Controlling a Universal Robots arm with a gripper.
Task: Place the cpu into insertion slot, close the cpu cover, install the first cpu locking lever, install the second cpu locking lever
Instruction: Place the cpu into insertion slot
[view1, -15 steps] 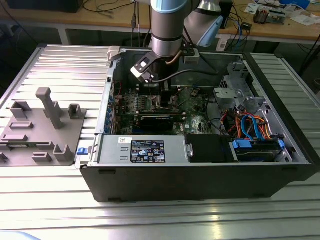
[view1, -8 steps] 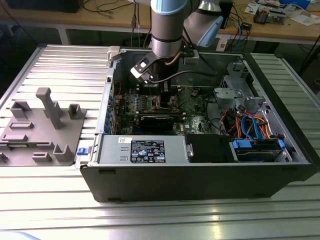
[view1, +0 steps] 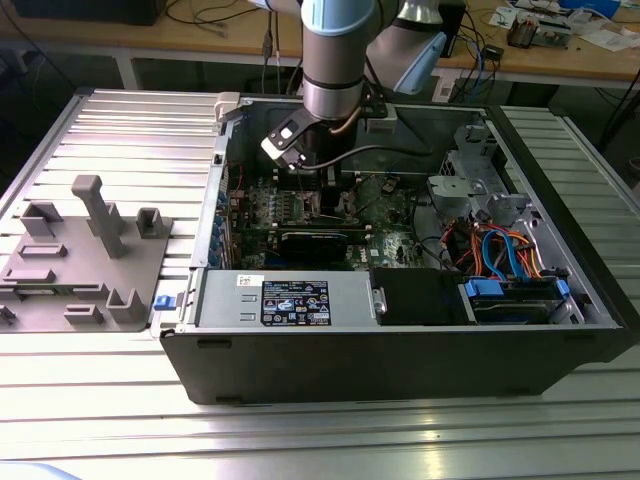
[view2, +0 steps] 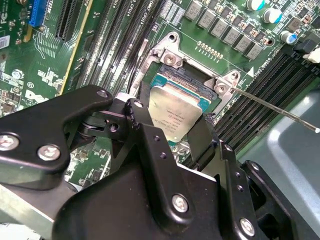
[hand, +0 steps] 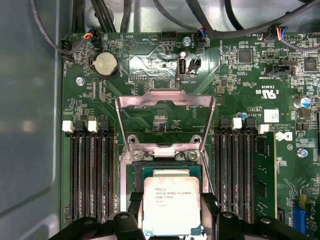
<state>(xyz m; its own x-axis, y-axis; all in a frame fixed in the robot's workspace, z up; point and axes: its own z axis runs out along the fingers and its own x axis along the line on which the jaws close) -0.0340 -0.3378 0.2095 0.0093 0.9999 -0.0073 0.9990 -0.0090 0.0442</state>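
Holding: the gripper (hand: 171, 212) has its fingers (hand: 131, 215) drawn in narrow on two opposite edges of the cpu (hand: 171, 197).
Exterior view's left: a grey fixture block (view1: 85, 255) lies on the ribbed table (view1: 120, 130).
Centre: the arm (view1: 338, 60) reaches down into the open computer case (view1: 400, 360).
Chip position: over the insertion slot (view2: 185, 80); I cannot tell if it is seated.
Frame: the cpu cover (hand: 165, 97) is swung open, back from the slot.
Lever: a thin rod (view2: 280, 107) juts out beside the slot.
Exterior view's right: blue and orange cables (view1: 500, 250).
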